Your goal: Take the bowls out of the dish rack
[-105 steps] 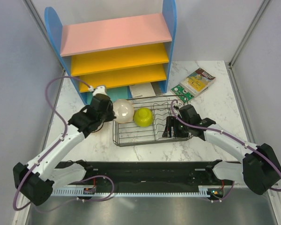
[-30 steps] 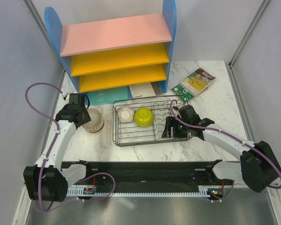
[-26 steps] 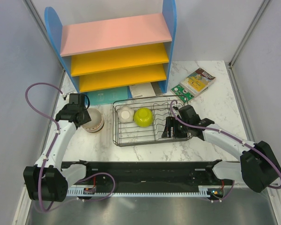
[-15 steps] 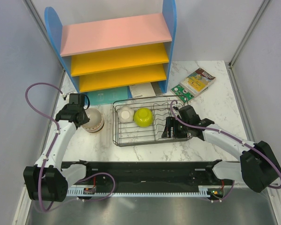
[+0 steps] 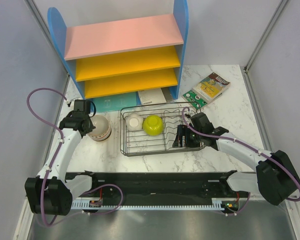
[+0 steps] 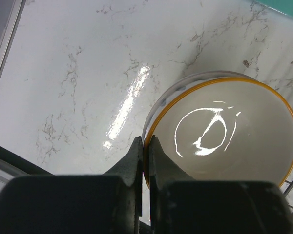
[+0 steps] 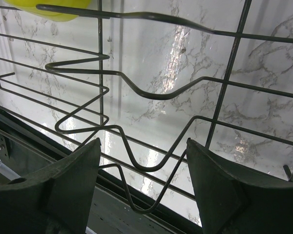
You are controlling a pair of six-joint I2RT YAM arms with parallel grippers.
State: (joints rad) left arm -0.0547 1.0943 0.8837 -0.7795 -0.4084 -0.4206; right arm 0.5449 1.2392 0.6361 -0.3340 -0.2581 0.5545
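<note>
Top external view puts the dish rack (image 5: 146,146) at the middle of the marble worktop (image 5: 230,120), and it is not yet unloaded. Two bowls sit at its far left end, a cream bowl (image 5: 135,120) and, just beside it, a yellow-green bowl (image 5: 153,124).

An orange-rimmed bowl (image 6: 224,131) is already out, standing upright on the worktop to the left of the rack. It seems to be nested in a second bowl (image 6: 171,95) with bluish spots. I judge the job about half done, with two bowls left to lift.

The left end effector (image 6: 146,144) has its fingers pressed together on the near rim of the orange-rimmed bowl, so that arm must let go before it can fetch another. The right end effector (image 7: 142,144) hangs spread wide over the rack's right end, holding nothing, with bent wire prongs right beneath it.

Those prongs and the rack's low sides are the likely snags. The blue shelf unit (image 5: 125,50) stands close behind the rack and limits reach from the far side. Some booklets (image 5: 207,87) lie right by the rack's back right corner.
</note>
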